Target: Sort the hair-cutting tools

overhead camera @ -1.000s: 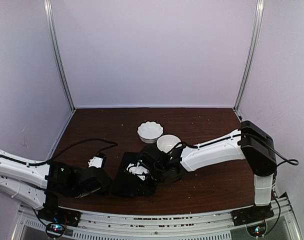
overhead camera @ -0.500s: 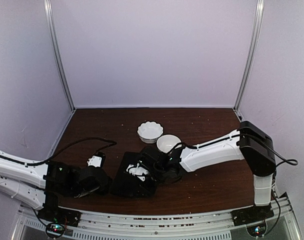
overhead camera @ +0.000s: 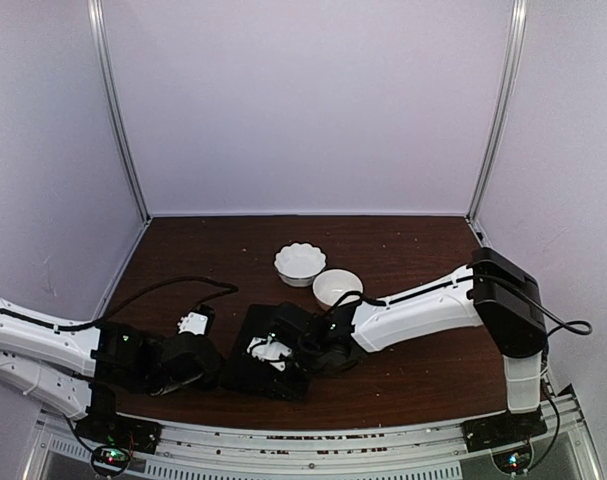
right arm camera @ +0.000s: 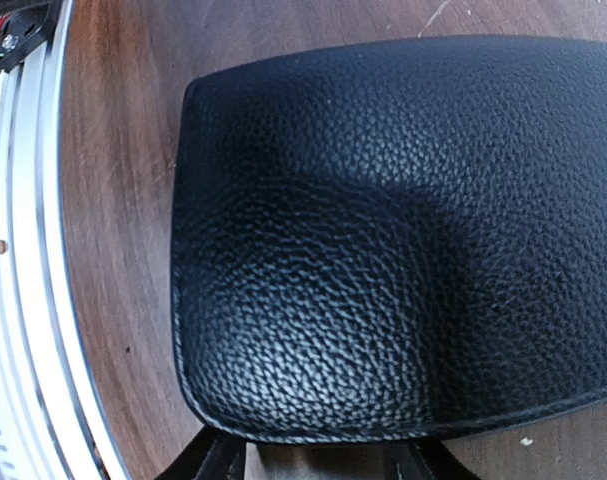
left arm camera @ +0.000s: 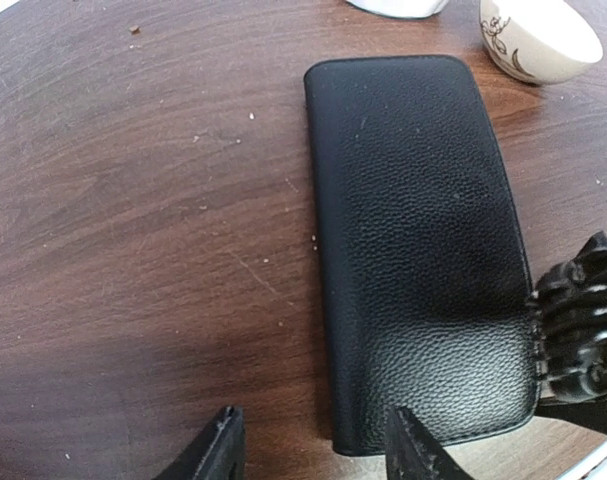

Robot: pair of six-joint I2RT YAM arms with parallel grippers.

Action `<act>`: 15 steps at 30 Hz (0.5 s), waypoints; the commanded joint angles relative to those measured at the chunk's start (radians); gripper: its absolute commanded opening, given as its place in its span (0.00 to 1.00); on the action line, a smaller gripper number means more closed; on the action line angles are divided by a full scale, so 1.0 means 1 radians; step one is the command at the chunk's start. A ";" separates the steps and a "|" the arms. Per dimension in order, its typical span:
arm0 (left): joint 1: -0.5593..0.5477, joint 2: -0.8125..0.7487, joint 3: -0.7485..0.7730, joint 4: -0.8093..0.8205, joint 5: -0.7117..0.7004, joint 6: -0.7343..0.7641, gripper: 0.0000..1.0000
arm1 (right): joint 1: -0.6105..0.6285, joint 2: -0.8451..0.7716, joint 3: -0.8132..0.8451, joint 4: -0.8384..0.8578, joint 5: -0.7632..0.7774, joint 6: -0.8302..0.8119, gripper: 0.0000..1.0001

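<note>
No hair-cutting tools show in any view. A closed black leather case [overhead camera: 245,368] lies on the brown table between both arms. My left gripper [overhead camera: 198,360] hovers at the case's left side. In the left wrist view the left gripper [left arm camera: 318,450] is open, one fingertip over bare wood and the other over the near corner of the case [left arm camera: 413,240]. My right gripper [overhead camera: 273,345] sits low at the case's right side. In the right wrist view the right gripper [right arm camera: 318,465] stands open at the long side edge of the case [right arm camera: 383,250], with bare wood between its fingers.
A scalloped white bowl [overhead camera: 299,262] and a plain white bowl [overhead camera: 336,286] stand behind the case; a bowl [left arm camera: 538,40] with a flower print shows at the top right of the left wrist view. The metal rail [right arm camera: 23,300] of the table's near edge runs close to the case's end.
The right arm has moved only slightly left and nearer, and its jaws have spread a little wider. The left arm and the case have not moved.
</note>
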 commanded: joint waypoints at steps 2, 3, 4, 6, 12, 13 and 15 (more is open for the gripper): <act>0.008 0.003 0.032 0.023 -0.013 0.018 0.51 | 0.007 0.031 0.015 -0.035 0.105 0.027 0.45; 0.008 0.004 0.032 0.024 -0.015 0.017 0.51 | 0.008 0.031 0.013 -0.033 0.125 0.030 0.43; 0.008 0.005 0.033 0.025 -0.016 0.017 0.51 | 0.009 0.034 0.014 -0.033 0.139 0.031 0.41; 0.007 0.009 0.038 0.027 -0.019 0.021 0.51 | 0.008 0.047 0.023 -0.042 0.156 0.029 0.32; 0.008 0.035 0.071 0.019 -0.015 0.046 0.51 | 0.008 0.049 0.030 -0.062 0.171 0.019 0.15; 0.007 0.039 0.079 0.017 -0.008 0.053 0.51 | 0.006 0.042 0.028 -0.066 0.168 0.015 0.13; 0.007 0.047 0.088 0.014 0.011 0.080 0.51 | -0.001 0.022 0.013 -0.066 0.147 0.006 0.10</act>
